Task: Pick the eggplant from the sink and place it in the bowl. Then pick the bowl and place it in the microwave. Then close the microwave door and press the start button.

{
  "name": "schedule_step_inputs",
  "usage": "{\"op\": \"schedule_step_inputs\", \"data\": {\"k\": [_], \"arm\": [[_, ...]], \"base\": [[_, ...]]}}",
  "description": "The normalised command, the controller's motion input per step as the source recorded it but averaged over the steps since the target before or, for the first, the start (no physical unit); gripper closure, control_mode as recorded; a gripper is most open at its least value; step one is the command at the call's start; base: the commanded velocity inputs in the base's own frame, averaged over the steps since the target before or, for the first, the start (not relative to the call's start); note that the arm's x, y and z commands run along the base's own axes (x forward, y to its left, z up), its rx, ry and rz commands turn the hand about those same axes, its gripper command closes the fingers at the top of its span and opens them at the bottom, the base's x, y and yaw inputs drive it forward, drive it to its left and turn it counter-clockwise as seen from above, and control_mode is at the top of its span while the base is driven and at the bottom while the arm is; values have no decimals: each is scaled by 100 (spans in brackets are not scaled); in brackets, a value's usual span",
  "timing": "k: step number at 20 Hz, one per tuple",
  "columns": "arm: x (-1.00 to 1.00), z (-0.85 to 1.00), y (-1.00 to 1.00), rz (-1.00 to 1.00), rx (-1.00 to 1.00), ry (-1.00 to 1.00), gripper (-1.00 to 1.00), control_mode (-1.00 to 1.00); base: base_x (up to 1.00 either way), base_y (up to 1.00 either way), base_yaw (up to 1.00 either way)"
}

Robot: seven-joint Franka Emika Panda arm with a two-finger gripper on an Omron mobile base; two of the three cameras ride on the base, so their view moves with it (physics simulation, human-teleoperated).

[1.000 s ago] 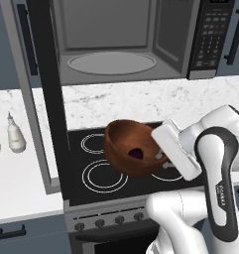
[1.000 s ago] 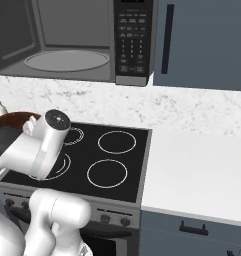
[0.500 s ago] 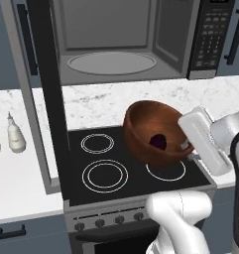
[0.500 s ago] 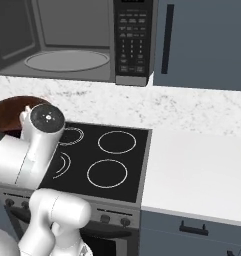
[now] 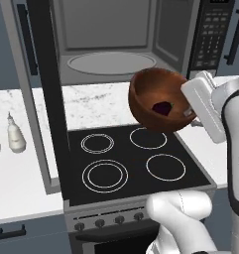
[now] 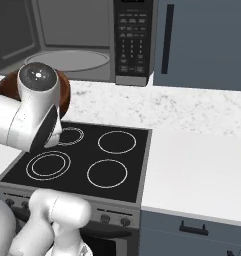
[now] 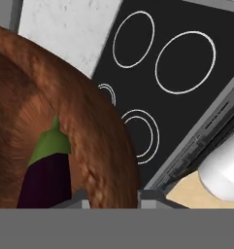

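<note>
My gripper is shut on the right rim of the reddish-brown wooden bowl, holding it tilted in the air above the stove's back burners. The dark purple eggplant lies inside the bowl. In the hand view the bowl's rim runs between my gripper's tips, with the eggplant and its green cap just left of them. The microwave stands behind with its cavity and glass plate exposed; the microwave door is swung open to the left. The bowl peeks from behind my arm. The sink is out of view.
A black cooktop with several ring burners lies under the bowl. The microwave's keypad panel is on its right. Two white bottles stand on the left counter. A white marble counter stretches right of the stove.
The bowl, with the eggplant in it, has risen from low over the cooktop and moved up toward the open microwave. The gripper has stayed shut on its rim.
</note>
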Motion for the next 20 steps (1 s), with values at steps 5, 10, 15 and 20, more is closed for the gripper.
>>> {"op": "schedule_step_inputs", "data": {"k": [5, 10, 15, 20], "arm": [[34, 39, 3, -7, -9, -15, 100, -100], [65, 14, 8, -4, -3, -7, 100, -100], [83, 18, 9, -1, 0, -1, 100, -100], [69, 21, 8, 0, 0, 0, 100, -100]], "base": [[0, 0, 0], [0, 0, 0], [0, 0, 0], [0, 0, 0]]}}
